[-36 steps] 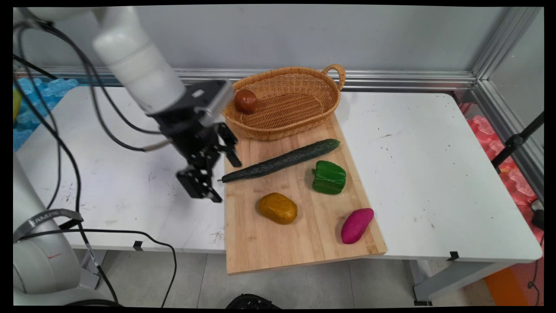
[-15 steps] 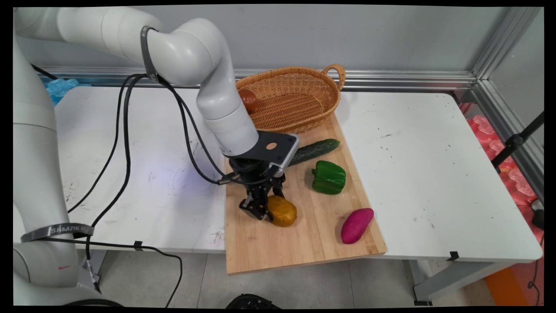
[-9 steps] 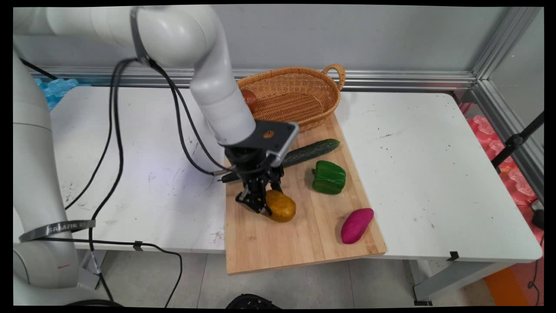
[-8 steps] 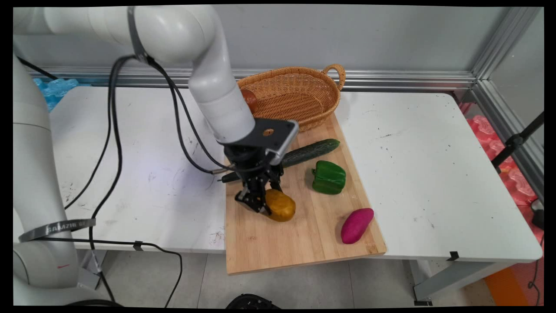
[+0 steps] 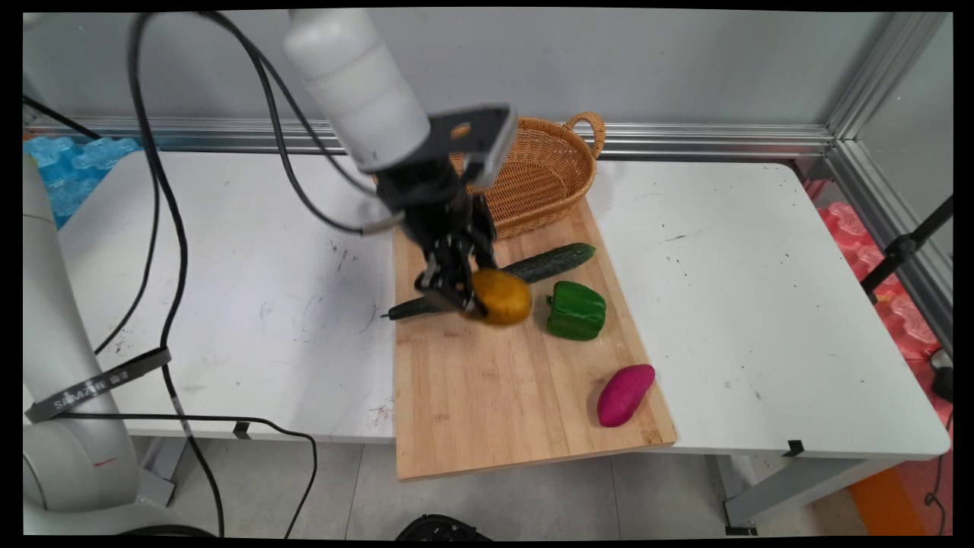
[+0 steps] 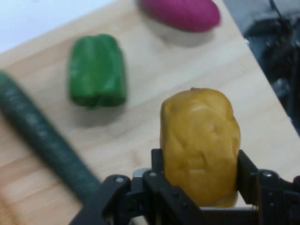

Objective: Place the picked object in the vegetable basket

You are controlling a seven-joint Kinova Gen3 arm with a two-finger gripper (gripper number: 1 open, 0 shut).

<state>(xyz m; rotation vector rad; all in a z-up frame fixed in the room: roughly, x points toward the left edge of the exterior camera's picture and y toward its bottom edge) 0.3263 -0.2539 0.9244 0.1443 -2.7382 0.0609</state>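
- Yellow-brown potato [image 5: 501, 296] is pinched between my fingers [image 5: 456, 293], one on each side, and you can see both pressing its flanks in the hand view [image 6: 200, 146].
- It's up off the wooden cutting board [image 5: 487, 411], hanging around the middle of the frame in the main view, right in front of the long dark cucumber [image 5: 548, 262], so it covers part of it.
- Green bell pepper [image 5: 577, 310] sits just to the right of the potato on the board, not touching it.
- Purple sweet potato [image 5: 624, 394] is further down toward the lower right corner of the board, well apart from what I'm holding.
- Wicker basket [image 5: 552, 171] is at the far end of the board, upper middle of the frame, partly behind my wrist.
- Board lies on the white surface [image 5: 761, 304] with its near end sticking out past the edge.
- Hand view has the pepper [image 6: 97, 70] upper left, the cucumber [image 6: 44, 140] running down the left side, and the purple one [image 6: 183, 13] at the top edge.
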